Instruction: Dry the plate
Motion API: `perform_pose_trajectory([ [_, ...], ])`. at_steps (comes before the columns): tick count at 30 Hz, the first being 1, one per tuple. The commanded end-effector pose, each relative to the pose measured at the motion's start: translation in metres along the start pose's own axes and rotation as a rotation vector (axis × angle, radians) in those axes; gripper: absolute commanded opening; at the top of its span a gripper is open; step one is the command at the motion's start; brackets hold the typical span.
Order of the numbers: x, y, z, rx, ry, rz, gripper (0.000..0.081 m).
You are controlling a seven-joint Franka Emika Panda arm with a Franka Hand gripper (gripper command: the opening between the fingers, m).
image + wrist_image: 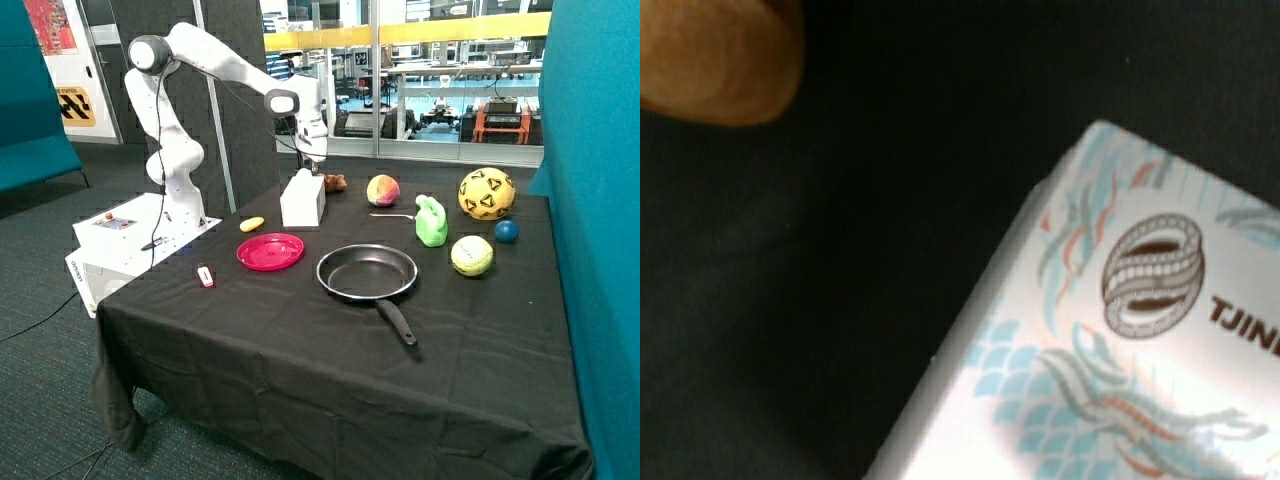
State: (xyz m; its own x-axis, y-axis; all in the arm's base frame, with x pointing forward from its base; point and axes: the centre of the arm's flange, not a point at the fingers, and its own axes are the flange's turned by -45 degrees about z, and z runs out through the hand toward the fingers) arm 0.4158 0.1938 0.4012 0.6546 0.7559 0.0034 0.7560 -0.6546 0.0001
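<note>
The red-pink plate (270, 251) lies flat on the black tablecloth, near the table's edge on the robot base's side, beside the frying pan. My gripper (312, 166) hangs straight down just above a white tissue box (302, 200) that stands behind the plate, with a white tissue sticking up from its top. The wrist view shows the box's printed top (1120, 340) close up over black cloth. The plate is out of the wrist view. The gripper itself does not show in the wrist view.
A black frying pan (367, 272) with a long handle lies next to the plate. A small brown toy (336, 182) (715, 55) sits beside the box. A green jug (431, 222), several balls (486, 193), a yellow item (251, 224) and a small red item (205, 276) lie around.
</note>
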Motion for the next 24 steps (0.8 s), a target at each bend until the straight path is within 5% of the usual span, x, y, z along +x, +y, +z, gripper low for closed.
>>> perform_pose_trajectory([
  [1,-0.0056,0.0024,0.0202,0.0001,-0.0034,0.020,0.0418],
  [19,-0.0054,-0.0020,0.0262,0.0001,-0.0034,0.006,0.0429],
  [24,-0.0082,0.0046,0.0292,0.0001,-0.0034,0.032,0.0367],
])
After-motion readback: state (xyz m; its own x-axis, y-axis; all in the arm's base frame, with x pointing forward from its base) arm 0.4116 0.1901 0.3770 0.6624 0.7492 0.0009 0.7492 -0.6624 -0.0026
